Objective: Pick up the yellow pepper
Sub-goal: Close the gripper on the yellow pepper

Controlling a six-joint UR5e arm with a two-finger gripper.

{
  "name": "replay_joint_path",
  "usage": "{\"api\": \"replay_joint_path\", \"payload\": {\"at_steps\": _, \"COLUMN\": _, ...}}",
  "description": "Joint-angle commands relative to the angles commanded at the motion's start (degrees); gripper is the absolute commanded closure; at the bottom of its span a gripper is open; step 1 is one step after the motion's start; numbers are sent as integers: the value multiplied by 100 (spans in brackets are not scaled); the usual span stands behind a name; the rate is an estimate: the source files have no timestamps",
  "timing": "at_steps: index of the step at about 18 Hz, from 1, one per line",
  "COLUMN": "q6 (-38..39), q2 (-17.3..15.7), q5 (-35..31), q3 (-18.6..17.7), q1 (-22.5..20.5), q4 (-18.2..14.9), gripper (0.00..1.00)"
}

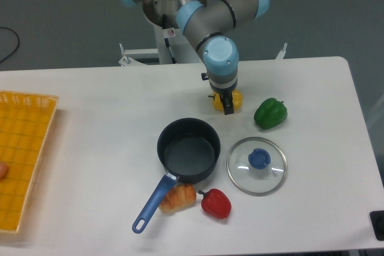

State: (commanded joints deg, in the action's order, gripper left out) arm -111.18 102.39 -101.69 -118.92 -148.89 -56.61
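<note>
Looking down, your gripper [227,105] sits right on the yellow pepper [235,100], fingers around it. Can't tell if they're actually clamped. Green pepper [270,113] sits just beside.

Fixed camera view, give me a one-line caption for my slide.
UR5e gripper lowered onto the yellow pepper, beside a green pepper, pot and glass lid.

Silver-grey tubular arm [231,10] with light-blue joint caps, black tool [227,104].
</note>
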Motion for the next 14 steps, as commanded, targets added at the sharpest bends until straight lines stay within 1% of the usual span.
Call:
{"api": "replay_joint_path", "payload": {"at_steps": 5, "q6": 9, "q2": 9, "q5": 0, "q3": -62, "q1": 0, "q4": 88, "gripper": 0}}
{"api": "replay_joint_path", "payload": {"at_steps": 6, "q6": 9, "q2": 9, "q5": 0, "q3": -53, "q1": 0, "q4": 88, "gripper": 5}}
{"api": "replay_joint_path", "payload": {"at_steps": 8, "q6": 17, "q2": 26, "q5": -9, "q3": -27, "q1": 0, "q4": 106, "gripper": 13}}
{"api": "replay_joint_path", "payload": {"at_steps": 10, "q6": 26, "q2": 44, "q5": -9, "q3": -9, "q1": -9, "q4": 97, "gripper": 17}}
{"api": "replay_joint_path", "payload": {"at_steps": 11, "q6": 35, "q2": 44, "q5": -9, "q3": -9, "q1": -9, "q4": 88, "gripper": 22}}
{"api": "replay_joint_path", "payload": {"at_steps": 14, "q6": 167, "q2": 53, "q5": -9, "q3": -18, "q1": 0, "q4": 88, "gripper": 24}}
